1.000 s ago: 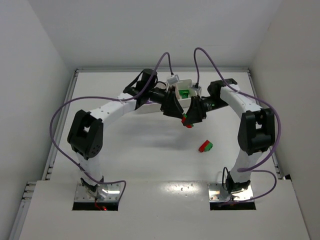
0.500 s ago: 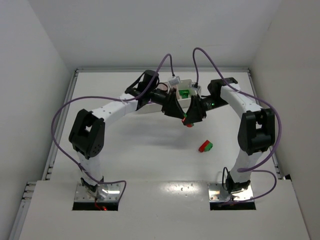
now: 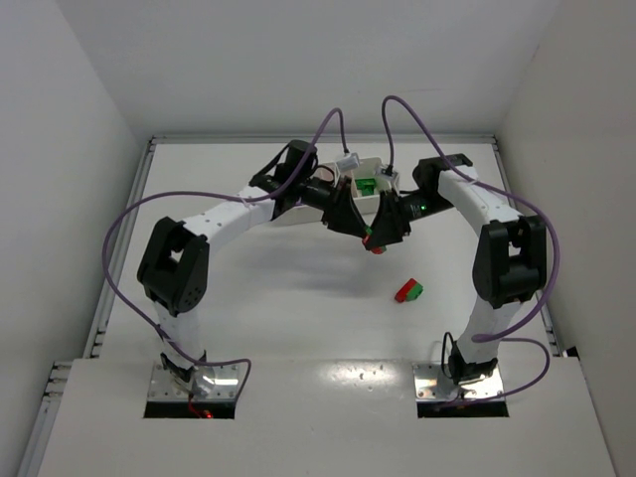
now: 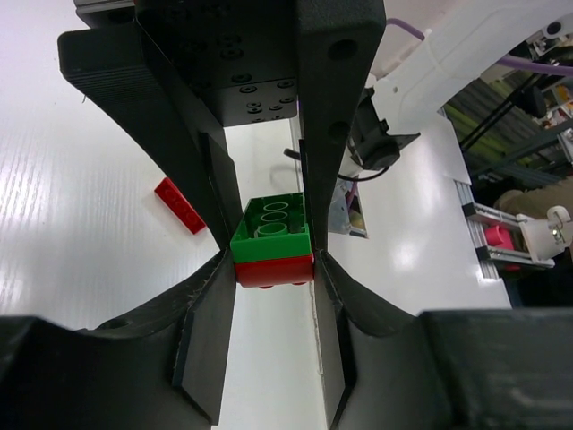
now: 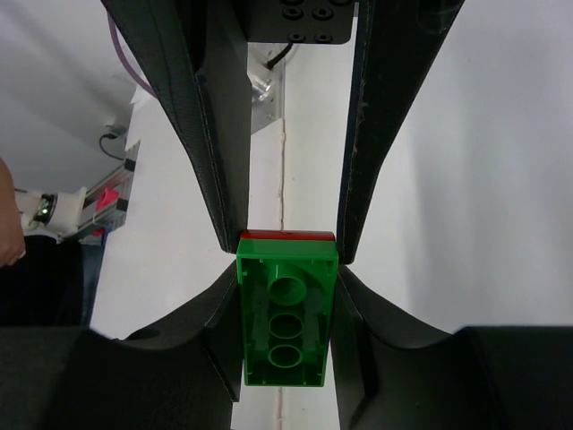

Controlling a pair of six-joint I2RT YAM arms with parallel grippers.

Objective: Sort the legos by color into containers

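Note:
A green lego (image 5: 286, 331) joined to a red lego (image 4: 269, 272) hangs above the table between both arms. My right gripper (image 5: 286, 269) is shut on the green brick, whose hollow underside faces the right wrist camera. My left gripper (image 4: 273, 265) comes from the opposite side, its fingertips loosely at the red brick's two sides. From above, the two grippers meet at this stack (image 3: 373, 241), just in front of the white tray of containers (image 3: 372, 162). A green lego (image 3: 366, 185) lies in one compartment. A red-and-green stack (image 3: 408, 291) lies on the table.
The arms cover most of the tray; its left end (image 3: 288, 216) shows under the left arm. Purple cables loop above both wrists. White walls close in the table on the left, back and right. The loose stack on the table (image 4: 182, 206) shows red behind the left fingers.
My left gripper's jaws have closed in around the red brick. Both arms stay at the same spot, and the right gripper keeps its hold.

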